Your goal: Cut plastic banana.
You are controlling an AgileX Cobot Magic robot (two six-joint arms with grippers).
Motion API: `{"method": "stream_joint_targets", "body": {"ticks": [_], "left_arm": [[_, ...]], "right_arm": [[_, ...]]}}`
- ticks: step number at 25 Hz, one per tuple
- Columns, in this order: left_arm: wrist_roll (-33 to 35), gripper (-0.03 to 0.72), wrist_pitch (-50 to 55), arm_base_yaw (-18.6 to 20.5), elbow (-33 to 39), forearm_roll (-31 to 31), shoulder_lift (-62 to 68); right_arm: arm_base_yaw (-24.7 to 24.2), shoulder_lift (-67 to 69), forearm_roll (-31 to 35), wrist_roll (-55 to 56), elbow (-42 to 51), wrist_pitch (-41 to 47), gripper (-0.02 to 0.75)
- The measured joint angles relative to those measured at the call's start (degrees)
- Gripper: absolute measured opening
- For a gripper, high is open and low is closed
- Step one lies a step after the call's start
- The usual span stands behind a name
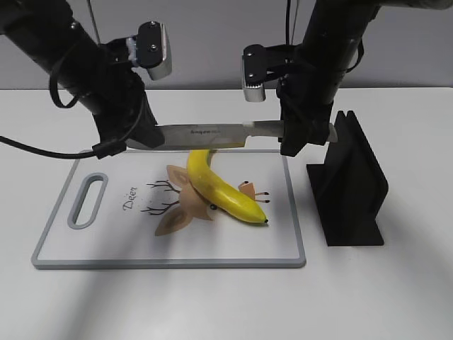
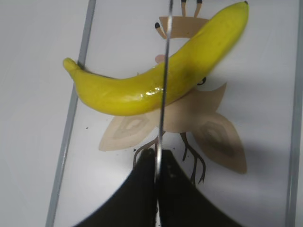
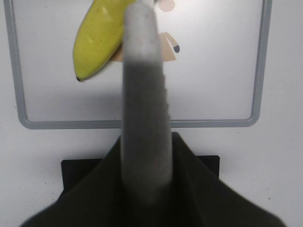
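The plastic banana [image 1: 219,190] lies whole on the white cutting board [image 1: 106,244], stem to the back, dark tip to the front right. A knife [image 1: 205,134] hangs level just above the banana's stem end, apart from it. My left gripper [image 1: 145,136] is shut on the blade's tip end. My right gripper [image 1: 294,138] is shut on the grey handle. In the left wrist view the blade [image 2: 162,94] runs edge-on across the banana [image 2: 137,92], with the fingers [image 2: 157,163] pinching it. In the right wrist view the handle [image 3: 142,94] hides part of the banana [image 3: 97,40].
A black knife stand [image 1: 354,184] is on the table just right of the board; it also shows in the right wrist view [image 3: 73,172]. The board has a handle slot [image 1: 88,200] at its left end and a deer print under the banana.
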Motion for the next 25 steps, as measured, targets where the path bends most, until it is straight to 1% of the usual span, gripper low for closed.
{"method": "stream_joint_targets", "body": {"ticks": [5, 10, 18, 25], "left_arm": [[-0.1, -0.009, -1.1, 0.0, -0.1, -1.4, 5.1], [0.0, -0.005, -2.9, 0.1, -0.5, -3.1, 10.8], [0.2, -0.002, -2.4, 0.4, -1.4, -4.7, 13.0], [0.2, -0.002, -2.6, 0.4, -1.4, -4.9, 13.6]], "right_arm": [[0.0, 2.5, -1.0, 0.1, 0.0, -1.3, 0.186], [0.0, 8.1, -1.9, 0.1, -0.2, -2.7, 0.186], [-0.2, 9.6, -2.7, 0.1, -0.8, -2.7, 0.187], [-0.2, 9.8, -2.8, 0.1, -0.8, -2.8, 0.188]]}}
